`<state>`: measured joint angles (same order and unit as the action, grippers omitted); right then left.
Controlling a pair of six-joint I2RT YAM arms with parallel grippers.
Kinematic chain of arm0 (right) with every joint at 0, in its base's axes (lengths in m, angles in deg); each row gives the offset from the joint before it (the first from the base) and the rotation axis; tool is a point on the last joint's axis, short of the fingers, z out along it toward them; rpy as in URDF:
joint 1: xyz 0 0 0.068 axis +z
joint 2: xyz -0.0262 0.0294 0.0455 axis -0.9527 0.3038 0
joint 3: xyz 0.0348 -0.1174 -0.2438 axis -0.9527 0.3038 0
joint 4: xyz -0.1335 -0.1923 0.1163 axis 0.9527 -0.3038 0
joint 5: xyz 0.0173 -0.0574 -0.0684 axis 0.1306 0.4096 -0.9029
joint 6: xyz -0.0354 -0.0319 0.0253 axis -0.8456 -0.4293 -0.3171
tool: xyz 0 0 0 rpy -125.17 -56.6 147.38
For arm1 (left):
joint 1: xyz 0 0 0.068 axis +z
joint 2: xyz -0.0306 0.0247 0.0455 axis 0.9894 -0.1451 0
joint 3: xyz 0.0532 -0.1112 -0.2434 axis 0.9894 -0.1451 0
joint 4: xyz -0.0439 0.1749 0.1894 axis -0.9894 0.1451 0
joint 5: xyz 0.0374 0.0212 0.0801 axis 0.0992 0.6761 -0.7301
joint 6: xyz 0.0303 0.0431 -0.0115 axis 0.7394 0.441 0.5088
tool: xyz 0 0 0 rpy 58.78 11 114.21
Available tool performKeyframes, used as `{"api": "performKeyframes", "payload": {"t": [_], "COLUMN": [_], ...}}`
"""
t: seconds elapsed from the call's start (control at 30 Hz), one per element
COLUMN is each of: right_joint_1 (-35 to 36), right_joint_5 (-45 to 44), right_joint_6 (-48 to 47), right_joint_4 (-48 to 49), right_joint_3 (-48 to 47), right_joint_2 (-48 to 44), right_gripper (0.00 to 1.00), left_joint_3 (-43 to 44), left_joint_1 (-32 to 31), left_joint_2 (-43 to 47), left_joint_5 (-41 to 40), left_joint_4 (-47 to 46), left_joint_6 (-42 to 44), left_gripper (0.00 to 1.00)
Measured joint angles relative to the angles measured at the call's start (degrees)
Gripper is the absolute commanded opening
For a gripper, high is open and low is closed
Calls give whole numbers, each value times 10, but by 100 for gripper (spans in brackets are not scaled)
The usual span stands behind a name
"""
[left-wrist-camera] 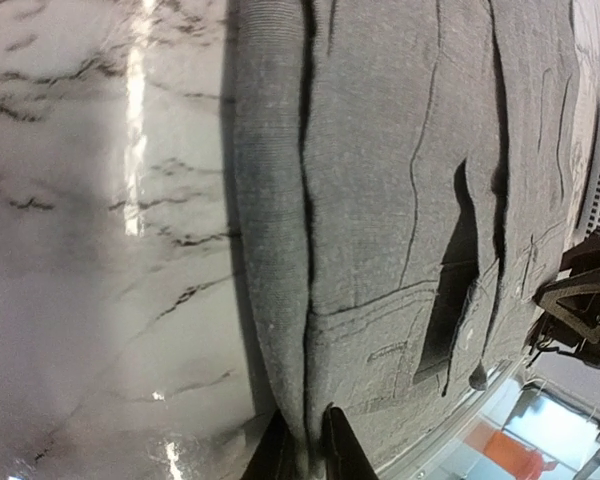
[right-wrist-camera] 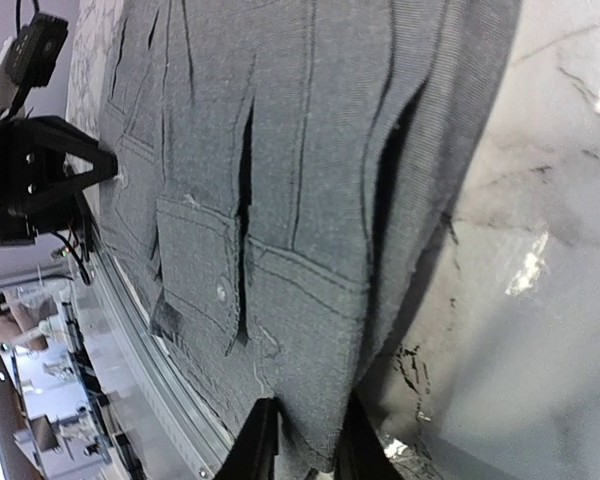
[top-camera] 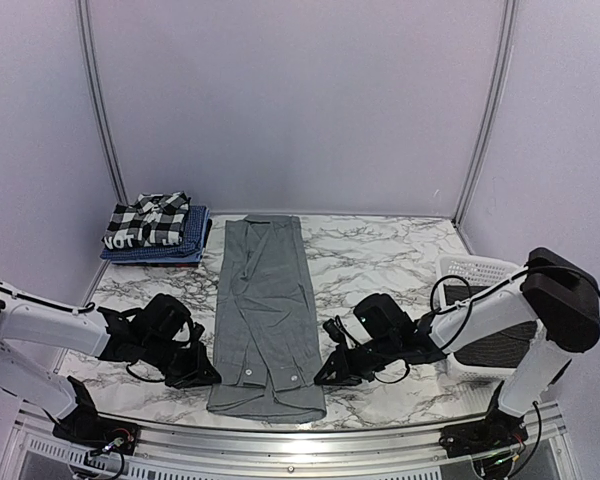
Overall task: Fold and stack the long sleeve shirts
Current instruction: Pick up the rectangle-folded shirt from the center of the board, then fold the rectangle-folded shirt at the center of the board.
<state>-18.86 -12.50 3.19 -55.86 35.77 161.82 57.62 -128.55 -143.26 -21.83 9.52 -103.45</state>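
The mid-grey shirt (top-camera: 265, 300) lies on the marble table as a long narrow strip with its sides folded in and buttoned cuffs near the front edge. My left gripper (top-camera: 208, 375) is low at the strip's left edge. In the left wrist view, the left gripper (left-wrist-camera: 308, 452) is shut on a raised fold of the grey shirt (left-wrist-camera: 400, 150). My right gripper (top-camera: 325, 375) is at the right edge, and the wrist view shows it (right-wrist-camera: 305, 440) pinching the grey shirt (right-wrist-camera: 300, 150) near its hem. The black-and-white checked shirt (top-camera: 148, 222) sits folded on the blue shirt (top-camera: 165, 250) at the back left.
A white slatted basket (top-camera: 470, 268) stands at the right behind the right arm, with something dark (top-camera: 495, 345) in it. A metal rail (top-camera: 380, 432) runs along the table's front edge just under the shirt's hem. Bare marble (top-camera: 380, 260) lies between shirt and basket.
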Motion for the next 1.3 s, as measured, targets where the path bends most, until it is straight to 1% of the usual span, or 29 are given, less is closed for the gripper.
{"api": "performKeyframes", "payload": {"t": [0.07,0.1,0.47,0.57,0.7,0.8,0.93,1.03,1.17,1.3], "right_joint_1": [0,0,-3,-10,-35,-59,-95,-120,-153,-185], "right_joint_5": [0,0,-7,-9,-9,-9,-7,-2,8,14], "right_joint_6": [0,-1,-13,-19,-36,-48,-63,-68,-68,-58], "right_joint_4": [-2,-3,-30,-44,-61,-70,-70,-69,-57,-36], "right_joint_3": [-2,-4,-61,-79,-116,-151,-212,-259,-310,-367], "right_joint_2": [0,0,-2,-5,-5,-2,33,75,134,205], "right_gripper": [4,0,0,0,0,0,0,0,0,0], "left_joint_3": [-2,-2,8,26,59,91,136,172,197,236], "left_joint_1": [0,0,8,26,59,90,127,157,196,230], "left_joint_2": [0,1,43,58,55,34,-10,-53,-105,-184], "left_joint_5": [2,2,4,5,10,20,36,51,71,82], "left_joint_4": [-1,-2,-1,-2,-2,-2,-9,-20,-52,-88], "left_joint_6": [-7,-10,-26,-27,-22,-18,-11,-9,-13,-18], "left_gripper": [0,0,0,0,0,0,0,0,0,0]}}
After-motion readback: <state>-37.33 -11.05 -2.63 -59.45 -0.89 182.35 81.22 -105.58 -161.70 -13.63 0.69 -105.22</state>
